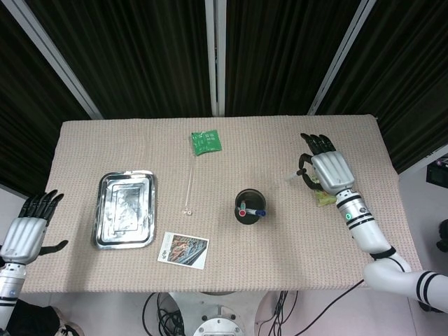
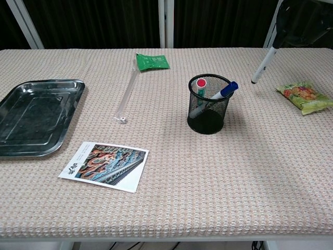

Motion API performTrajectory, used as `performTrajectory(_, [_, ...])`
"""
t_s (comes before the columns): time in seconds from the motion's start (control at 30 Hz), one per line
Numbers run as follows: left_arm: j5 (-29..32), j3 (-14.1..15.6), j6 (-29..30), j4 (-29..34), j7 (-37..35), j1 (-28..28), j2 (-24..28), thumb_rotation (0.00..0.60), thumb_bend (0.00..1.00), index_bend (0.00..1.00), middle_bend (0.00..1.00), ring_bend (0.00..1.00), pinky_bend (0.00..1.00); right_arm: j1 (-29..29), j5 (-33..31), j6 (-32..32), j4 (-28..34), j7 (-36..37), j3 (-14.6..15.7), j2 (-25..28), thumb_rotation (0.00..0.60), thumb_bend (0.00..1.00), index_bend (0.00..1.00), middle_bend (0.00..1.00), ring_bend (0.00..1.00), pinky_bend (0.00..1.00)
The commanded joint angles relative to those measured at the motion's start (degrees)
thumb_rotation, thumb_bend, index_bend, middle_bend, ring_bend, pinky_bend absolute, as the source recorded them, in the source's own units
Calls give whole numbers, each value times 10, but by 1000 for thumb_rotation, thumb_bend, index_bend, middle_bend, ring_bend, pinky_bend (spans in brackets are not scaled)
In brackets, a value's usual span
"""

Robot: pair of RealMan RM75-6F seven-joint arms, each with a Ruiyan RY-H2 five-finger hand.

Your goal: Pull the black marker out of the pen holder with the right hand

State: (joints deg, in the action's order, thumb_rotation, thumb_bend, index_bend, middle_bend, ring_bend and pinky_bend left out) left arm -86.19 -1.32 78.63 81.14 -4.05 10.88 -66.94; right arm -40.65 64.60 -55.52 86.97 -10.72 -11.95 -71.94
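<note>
The black mesh pen holder (image 1: 250, 207) (image 2: 209, 104) stands right of the table's middle, with a red-capped and a blue-capped marker inside. The black marker (image 2: 263, 63), a white barrel with a dark tip pointing down, hangs tilted in the air well to the right of the holder. My right hand (image 1: 327, 171) grips its upper end; in the chest view only the dark underside of that hand (image 2: 304, 21) shows at the top right corner. In the head view the marker (image 1: 294, 179) is a faint pale sliver left of the fingers. My left hand (image 1: 26, 227) hovers open off the table's left edge.
A steel tray (image 1: 126, 208) (image 2: 31, 114) lies at the left, a photo card (image 1: 183, 250) (image 2: 105, 165) near the front edge. A green packet (image 1: 206, 141) and a clear stick (image 1: 189, 185) lie left of the holder. A snack bag (image 2: 304, 97) sits below the right hand.
</note>
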Motion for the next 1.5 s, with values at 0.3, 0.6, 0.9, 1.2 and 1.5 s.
performTrajectory(0.3, [3, -1, -1, -7, -9, -1, -1, 600, 124, 47, 0, 0, 16, -45, -37, 50, -55, -57, 4, -75, 600, 348, 692, 32, 0, 0])
performTrajectory(0.6, [4, 0, 4, -17, -22, -6, -1, 600, 124, 47, 0, 0, 16, -57, 16, 13, -91, 6, -16, -145, 600, 256, 0, 0, 0, 0])
performTrajectory(0.9, [3, 0, 7, -27, -34, -7, -3, 600, 124, 47, 0, 0, 16, -38, 63, -34, -106, 50, -12, -155, 600, 231, 0, 0, 0, 0])
performTrajectory(1.2, [-2, -1, 9, -29, -36, -5, -6, 600, 124, 47, 0, 0, 16, 75, 162, -189, -34, 36, 56, -62, 600, 226, 0, 0, 0, 0])
performTrajectory(1.5, [-20, -4, 33, -23, -27, -5, -7, 600, 124, 47, 0, 0, 17, 219, 126, -280, 25, -22, 123, 13, 600, 224, 0, 0, 0, 0])
